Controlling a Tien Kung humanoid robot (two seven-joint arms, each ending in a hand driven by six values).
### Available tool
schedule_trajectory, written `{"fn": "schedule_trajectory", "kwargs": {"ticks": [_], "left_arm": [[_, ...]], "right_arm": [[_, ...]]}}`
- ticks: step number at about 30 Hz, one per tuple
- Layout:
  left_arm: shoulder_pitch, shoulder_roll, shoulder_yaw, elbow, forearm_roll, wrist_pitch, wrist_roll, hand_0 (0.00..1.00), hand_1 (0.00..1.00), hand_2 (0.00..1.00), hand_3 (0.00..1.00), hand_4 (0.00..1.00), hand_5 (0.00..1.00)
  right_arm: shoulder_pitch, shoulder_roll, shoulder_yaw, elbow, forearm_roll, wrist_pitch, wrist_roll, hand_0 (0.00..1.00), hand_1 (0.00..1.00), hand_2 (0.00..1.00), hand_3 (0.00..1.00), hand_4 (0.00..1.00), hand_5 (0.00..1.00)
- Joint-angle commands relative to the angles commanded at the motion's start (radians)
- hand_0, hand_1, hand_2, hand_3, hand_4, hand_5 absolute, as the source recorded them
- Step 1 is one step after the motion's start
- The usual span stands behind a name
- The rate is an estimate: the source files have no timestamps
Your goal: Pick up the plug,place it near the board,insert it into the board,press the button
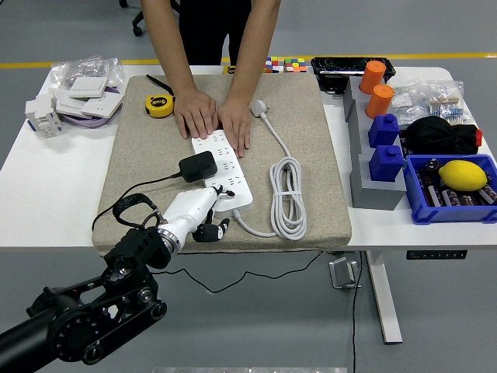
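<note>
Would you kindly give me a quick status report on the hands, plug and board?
Left hand at power strip's near end, fingers curled, holding nothing. Black plug seated in strip. Person's hands pressing its far end.
</note>
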Motion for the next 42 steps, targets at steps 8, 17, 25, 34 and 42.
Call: {"fn": "schedule_trajectory", "kwargs": {"ticks": [8,17,25,34,42], "left_arm": [[-0.002,-0.003,-0.002,0.01,0.004,0.0,-0.002,0.146,0.031,0.127,0.791,0.619,0.105],[-0.007,-0.003,0.002,0.023,0.001,-0.008,-0.001,0.146,0.031,0.127,0.785,0.619,0.106],[-0.01,-0.003,0.011,0.03,-0.004,-0.022,0.002,0.146,0.031,0.127,0.781,0.62,0.108],[-0.014,-0.003,0.018,0.032,-0.007,-0.04,0.011,0.146,0.031,0.127,0.777,0.62,0.109],[-0.018,-0.002,0.015,0.027,0.006,-0.03,0.004,0.146,0.031,0.126,0.771,0.619,0.11]], "right_arm": [[0.0,0.001,0.0,0.0,0.001,0.0,0.0,0.998,0.926,0.869,0.903,0.998,0.998],[0.003,0.0,-0.001,0.0,0.005,-0.001,0.001,0.998,0.926,0.869,0.903,0.998,0.998],[0.004,0.001,-0.001,0.0,0.009,-0.002,0.001,0.998,0.926,0.869,0.903,0.998,0.998],[0.003,0.0,-0.005,0.0,0.014,-0.002,0.001,0.998,0.926,0.869,0.903,0.998,0.998],[0.006,-0.001,-0.004,0.0,0.01,-0.003,0.001,0.998,0.926,0.869,0.903,0.998,0.998]]}}
